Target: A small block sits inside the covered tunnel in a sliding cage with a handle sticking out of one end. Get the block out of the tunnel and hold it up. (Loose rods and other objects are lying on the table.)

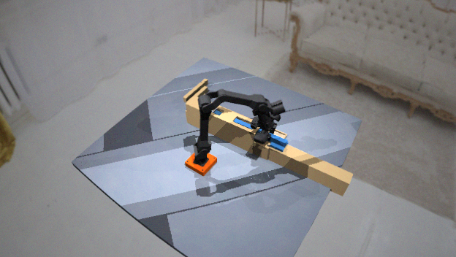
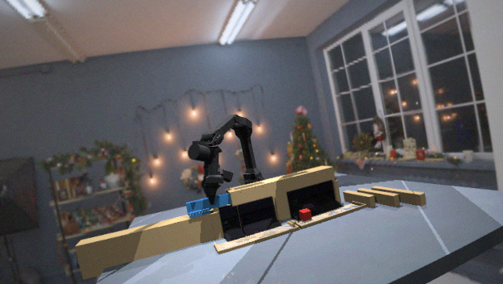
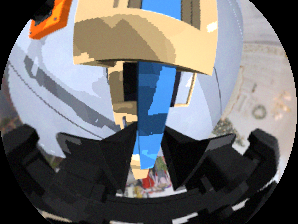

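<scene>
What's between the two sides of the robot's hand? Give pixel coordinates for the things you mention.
The blue handle (image 1: 279,140) (image 2: 197,206) (image 3: 152,110), pinched between the hand's fingers; the wrist view shows it.

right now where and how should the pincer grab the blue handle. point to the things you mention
Grip the handle (image 1: 279,142) (image 2: 197,206) (image 3: 150,110) on the part jutting from the tunnel (image 1: 234,136) (image 2: 282,187) (image 3: 145,37), coming from above with one finger on each long side. It is a narrow upright bar with its top exposed, so the pincer (image 1: 264,136) (image 2: 212,202) (image 3: 147,125), now shut on it, seems well placed.

Blue handle (image 1: 279,140) (image 2: 198,206) (image 3: 151,110) partly hidden by fingers (image 1: 261,136) (image 2: 211,194)
</scene>
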Controlling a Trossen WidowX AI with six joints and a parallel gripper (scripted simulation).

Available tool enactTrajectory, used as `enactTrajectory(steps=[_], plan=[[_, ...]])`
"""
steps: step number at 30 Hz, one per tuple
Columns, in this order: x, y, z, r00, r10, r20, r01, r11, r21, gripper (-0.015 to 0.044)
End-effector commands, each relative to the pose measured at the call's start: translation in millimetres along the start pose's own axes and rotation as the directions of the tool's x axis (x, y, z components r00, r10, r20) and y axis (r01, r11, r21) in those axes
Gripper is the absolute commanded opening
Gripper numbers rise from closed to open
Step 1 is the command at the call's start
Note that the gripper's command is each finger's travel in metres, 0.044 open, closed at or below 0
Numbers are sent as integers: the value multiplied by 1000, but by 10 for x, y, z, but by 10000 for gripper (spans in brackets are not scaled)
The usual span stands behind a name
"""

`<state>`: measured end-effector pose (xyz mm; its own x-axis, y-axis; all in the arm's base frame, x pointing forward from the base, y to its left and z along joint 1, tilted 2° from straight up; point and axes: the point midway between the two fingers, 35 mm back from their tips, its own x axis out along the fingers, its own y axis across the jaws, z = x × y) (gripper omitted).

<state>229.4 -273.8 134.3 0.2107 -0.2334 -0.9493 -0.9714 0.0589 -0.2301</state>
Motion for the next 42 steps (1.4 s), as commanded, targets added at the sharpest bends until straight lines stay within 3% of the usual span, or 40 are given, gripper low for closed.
enactTrajectory(steps=[1, 13, 14, 22, 30, 34, 42], plan=[[-16, -34, 218, 1000, -6, 31, 6, 1000, -9, 0], [-67, -30, 596, 999, -5, 37, 6, 1000, -9, 0], [-75, 7, 209, 999, 5, -48, -4, 1000, 23, 26], [-116, -4, 197, 999, 5, -39, -4, 1000, 19, 236], [-430, -64, 128, 1000, -4, 29, 4, 1000, -9, 440], [-387, -58, 108, 1000, -25, -1, 25, 999, 38, 440], [-653, -456, 198, 994, -105, -38, 111, 889, 445, 440]])
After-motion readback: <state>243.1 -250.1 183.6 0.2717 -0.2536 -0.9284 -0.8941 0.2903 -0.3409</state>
